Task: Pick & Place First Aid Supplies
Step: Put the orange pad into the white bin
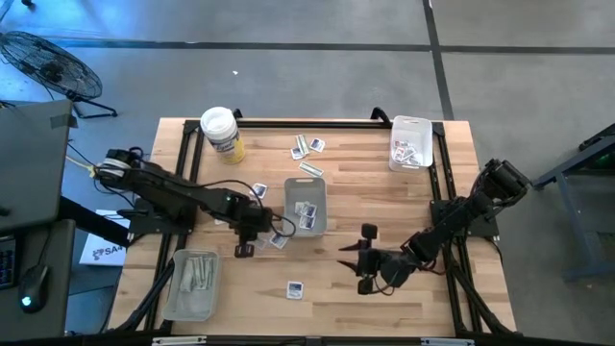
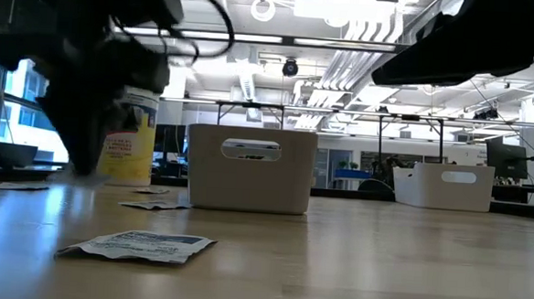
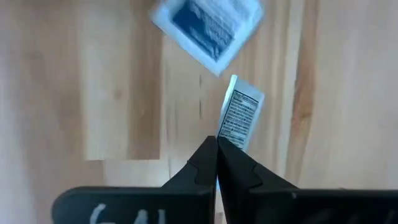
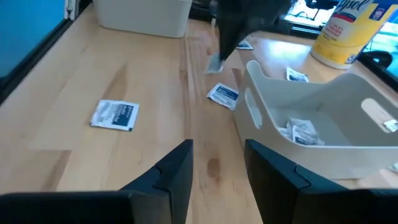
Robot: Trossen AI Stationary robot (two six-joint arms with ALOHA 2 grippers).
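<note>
Packets (image 1: 306, 215) fill three trays (image 1: 307, 192) | several loose mid-bench (image 1: 384, 183) | left pincer (image 3: 217, 146) clamped on a packet's (image 3: 240, 116) edge | right pincer (image 4: 217, 165) agape, empty

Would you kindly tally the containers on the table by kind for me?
Rectangular trays: 3 (middle, by the right arm's base, beside the left arm)
Round tub: 1
Total: 4
</note>
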